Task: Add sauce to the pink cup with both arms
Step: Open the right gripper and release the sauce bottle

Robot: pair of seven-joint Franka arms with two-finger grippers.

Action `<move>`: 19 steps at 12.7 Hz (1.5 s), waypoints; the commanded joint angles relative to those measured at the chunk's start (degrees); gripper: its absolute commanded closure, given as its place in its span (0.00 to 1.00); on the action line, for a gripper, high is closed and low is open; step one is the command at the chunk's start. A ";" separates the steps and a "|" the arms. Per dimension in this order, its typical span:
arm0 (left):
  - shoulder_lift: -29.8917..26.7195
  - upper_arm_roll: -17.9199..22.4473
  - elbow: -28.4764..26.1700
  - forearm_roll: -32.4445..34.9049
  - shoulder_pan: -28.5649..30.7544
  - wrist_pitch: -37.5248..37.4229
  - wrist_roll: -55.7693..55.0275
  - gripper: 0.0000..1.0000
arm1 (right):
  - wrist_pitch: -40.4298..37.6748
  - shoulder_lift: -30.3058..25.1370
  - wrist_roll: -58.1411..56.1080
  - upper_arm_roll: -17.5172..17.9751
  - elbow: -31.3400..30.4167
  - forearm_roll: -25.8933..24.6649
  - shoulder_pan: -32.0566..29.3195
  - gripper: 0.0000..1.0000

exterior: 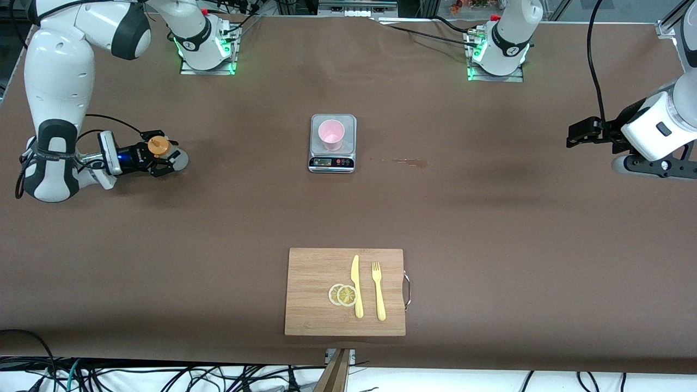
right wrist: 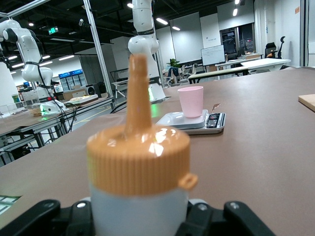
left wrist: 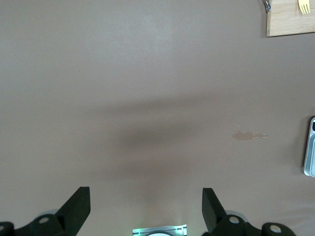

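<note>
Table (exterior: 218,218): brown, pink cup (exterior: 331,134) set on a scale (exterior: 332,161) mid-table
Right gripper (exterior: 161,158): fingers around the upright sauce (exterior: 159,146), nearest arm to it
Left gripper (exterior: 572,136): held apart, waiting at its own end
Cup: lies toward the table's middle from the sauce

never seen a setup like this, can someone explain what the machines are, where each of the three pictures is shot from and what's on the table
Two white robot arms work at a brown table. The wide picture comes from a high camera facing them; the other two come from cameras on each arm's wrist.

In the middle, a pink cup stands on a small kitchen scale, with a small brown smear on the table beside the scale. Nearer the front camera lies a wooden cutting board with two lemon slices, a yellow knife and a yellow fork.

The right gripper is around the sauce bottle, its orange cap filling the right wrist picture. The left gripper waits open, holding nothing, over bare table at its own end.
</note>
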 commanded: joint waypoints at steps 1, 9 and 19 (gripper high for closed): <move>0.91 0.00 2.01 0.65 -0.15 -1.37 1.07 0.00 | -2.43 1.54 -15.23 -0.74 0.78 -1.00 -0.41 0.00; 0.91 0.00 2.01 0.65 -0.15 -1.37 0.99 0.00 | -1.38 1.37 -18.05 -6.80 9.20 -8.99 -3.13 0.00; 0.91 0.00 2.01 0.65 -0.15 -1.46 1.07 0.00 | 25.58 -33.49 24.87 4.52 5.99 -35.35 -1.38 0.00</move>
